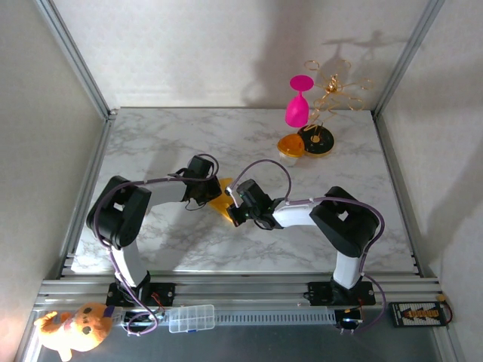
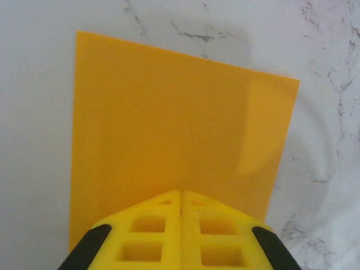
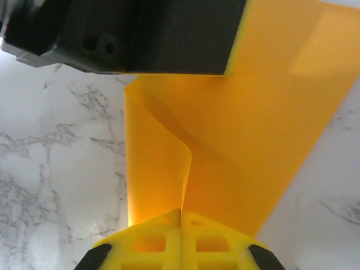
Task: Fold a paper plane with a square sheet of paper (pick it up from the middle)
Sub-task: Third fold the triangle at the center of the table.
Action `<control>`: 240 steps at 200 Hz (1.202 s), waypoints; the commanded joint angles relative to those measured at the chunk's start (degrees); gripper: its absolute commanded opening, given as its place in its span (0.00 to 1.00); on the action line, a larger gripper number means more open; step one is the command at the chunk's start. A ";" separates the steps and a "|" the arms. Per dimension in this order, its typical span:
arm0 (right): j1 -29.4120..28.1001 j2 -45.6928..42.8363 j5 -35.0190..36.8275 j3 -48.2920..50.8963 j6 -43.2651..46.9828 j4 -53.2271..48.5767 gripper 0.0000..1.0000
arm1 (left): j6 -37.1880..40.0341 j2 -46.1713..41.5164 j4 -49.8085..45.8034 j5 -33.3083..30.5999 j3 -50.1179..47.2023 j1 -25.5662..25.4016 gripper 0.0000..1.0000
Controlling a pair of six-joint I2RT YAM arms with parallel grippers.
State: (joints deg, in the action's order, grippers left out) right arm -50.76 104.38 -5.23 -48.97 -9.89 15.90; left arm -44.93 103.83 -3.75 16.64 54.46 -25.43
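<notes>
The square sheet of paper (image 1: 222,200) is yellow-orange and lies mid-table between my two grippers. In the left wrist view the paper (image 2: 180,124) faces the camera as a flat rectangle on the marble. My left gripper (image 2: 181,194) is shut, its yellow tips pointing at the sheet's face and nothing pinched in the slit. In the right wrist view a flap of the paper (image 3: 163,163) curls up off the table into my right gripper (image 3: 181,212), which is shut on it. The left gripper's black body (image 3: 140,34) sits over the sheet's far part. No paper plane shape shows.
At the back right stand a pink goblet (image 1: 298,105), a gold wire stand (image 1: 336,87), an orange-and-black disc (image 1: 317,140) and a small orange-topped cup (image 1: 290,145). A plush toy (image 1: 72,329) and a clear plastic box (image 1: 191,318) lie on the near rail.
</notes>
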 commanded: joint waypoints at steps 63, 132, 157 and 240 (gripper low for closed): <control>0.40 1.58 2.35 -2.16 -0.17 -1.12 0.00 | 1.51 2.16 -3.48 -0.33 0.57 -1.20 0.00; 0.42 2.58 2.98 -3.06 -0.70 -2.27 0.00 | 1.62 2.25 -3.55 -0.25 0.72 -1.38 0.00; 0.43 2.76 3.30 -3.15 -0.88 -2.62 0.00 | 1.60 2.25 -3.67 -0.34 0.78 -1.46 0.00; 0.37 4.08 2.78 -3.35 -1.62 -4.19 0.00 | 1.29 0.99 -4.24 -0.08 2.17 -1.39 0.00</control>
State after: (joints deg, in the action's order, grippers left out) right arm -50.76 106.54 -2.96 -51.35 -10.55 13.67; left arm -44.51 104.20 -4.08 16.62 55.18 -25.87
